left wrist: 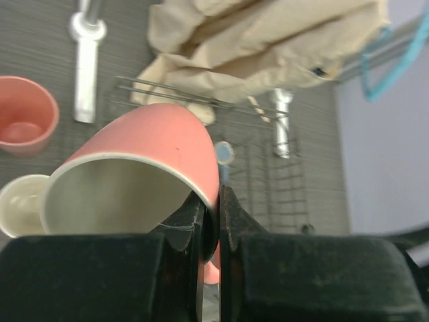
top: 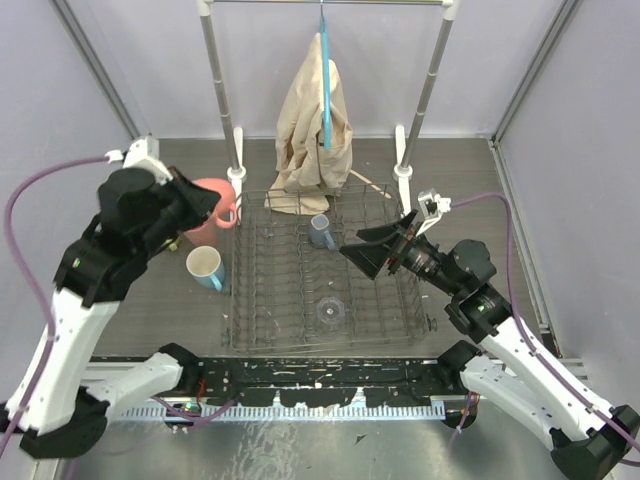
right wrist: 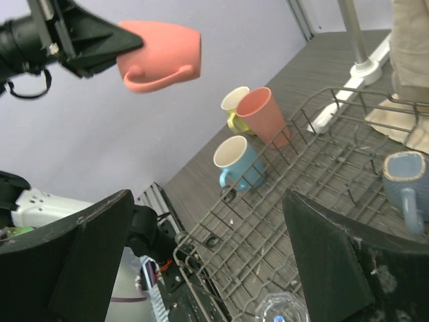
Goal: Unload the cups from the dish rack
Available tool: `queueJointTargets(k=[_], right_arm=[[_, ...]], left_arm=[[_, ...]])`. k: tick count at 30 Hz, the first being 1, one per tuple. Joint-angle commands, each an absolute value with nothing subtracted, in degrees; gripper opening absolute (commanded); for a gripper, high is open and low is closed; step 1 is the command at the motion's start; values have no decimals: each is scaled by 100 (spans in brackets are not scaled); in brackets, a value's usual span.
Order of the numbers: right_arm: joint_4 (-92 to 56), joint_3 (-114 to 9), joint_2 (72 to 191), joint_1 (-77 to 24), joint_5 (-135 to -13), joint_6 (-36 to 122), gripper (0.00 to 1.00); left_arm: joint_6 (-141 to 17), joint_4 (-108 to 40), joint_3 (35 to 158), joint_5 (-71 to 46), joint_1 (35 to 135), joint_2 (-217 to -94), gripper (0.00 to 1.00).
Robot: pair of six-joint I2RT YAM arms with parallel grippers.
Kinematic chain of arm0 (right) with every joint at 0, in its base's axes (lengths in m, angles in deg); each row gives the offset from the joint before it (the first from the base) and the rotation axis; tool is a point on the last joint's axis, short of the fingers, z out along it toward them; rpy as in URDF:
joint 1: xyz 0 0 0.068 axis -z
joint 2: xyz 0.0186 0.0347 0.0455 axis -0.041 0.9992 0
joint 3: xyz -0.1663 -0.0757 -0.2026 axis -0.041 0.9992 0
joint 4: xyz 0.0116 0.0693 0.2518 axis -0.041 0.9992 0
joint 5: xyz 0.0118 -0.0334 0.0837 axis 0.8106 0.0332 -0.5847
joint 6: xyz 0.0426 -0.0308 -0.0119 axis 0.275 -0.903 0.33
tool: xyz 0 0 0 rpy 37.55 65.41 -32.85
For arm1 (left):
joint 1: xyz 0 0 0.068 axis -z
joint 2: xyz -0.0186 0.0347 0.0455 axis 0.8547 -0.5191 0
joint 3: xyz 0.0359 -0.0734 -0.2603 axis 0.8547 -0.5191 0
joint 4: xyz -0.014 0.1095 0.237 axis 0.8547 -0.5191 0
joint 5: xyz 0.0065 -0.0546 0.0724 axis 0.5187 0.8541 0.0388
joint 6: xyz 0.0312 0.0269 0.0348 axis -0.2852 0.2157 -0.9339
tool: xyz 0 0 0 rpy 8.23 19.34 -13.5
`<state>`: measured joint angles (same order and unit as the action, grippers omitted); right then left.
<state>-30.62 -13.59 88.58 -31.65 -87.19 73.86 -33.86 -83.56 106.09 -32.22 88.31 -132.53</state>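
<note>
Your left end effector (left wrist: 211, 201) pinches a pink mug (left wrist: 154, 147) by its rim, high above the bench (top: 150, 320) left of the dish rack (top: 400, 300), while your right end effector (top: 368, 248) gapes empty over the rack, so lower the mug upright behind the other pink mug.

Table (top: 465, 185), dish rack (top: 300, 290), blue mug (top: 206, 268), pink cup (right wrist: 265, 114)

Five mugs (right wrist: 161, 50) (right wrist: 265, 115) (right wrist: 233, 100) (right wrist: 238, 164) (right wrist: 402, 176), one clear glass (top: 330, 312) and one dish rack (top: 270, 290).
</note>
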Motion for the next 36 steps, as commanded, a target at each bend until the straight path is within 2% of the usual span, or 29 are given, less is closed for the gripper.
queueJointTargets(k=[1, 9, 17, 27, 36], right_arm=[[-2611, -1495, 8591, -3140, -8441, 6893, 98], [-2261, -1393, 8287, -3140, -8298, 6562, 98], [-2252, -1316, 8402, -3140, -8269, 6446, 98], [-2252, -1270, 8468, -3139, -8265, 6411, 98], [-2285, -1203, 8634, -3132, -8290, 6390, 98]], left_arm=[[-3937, -8605, 11358, -4189, 8605, -14188, 0], [-3846, -8155, 11727, -2789, 6806, -15477, 0], [-4024, -8303, 12654, -3191, 6597, -16729, 0], [-3936, -8138, 12743, -3277, 5905, -17560, 0], [-4066, -8199, 13207, -3431, 5686, -18418, 0]])
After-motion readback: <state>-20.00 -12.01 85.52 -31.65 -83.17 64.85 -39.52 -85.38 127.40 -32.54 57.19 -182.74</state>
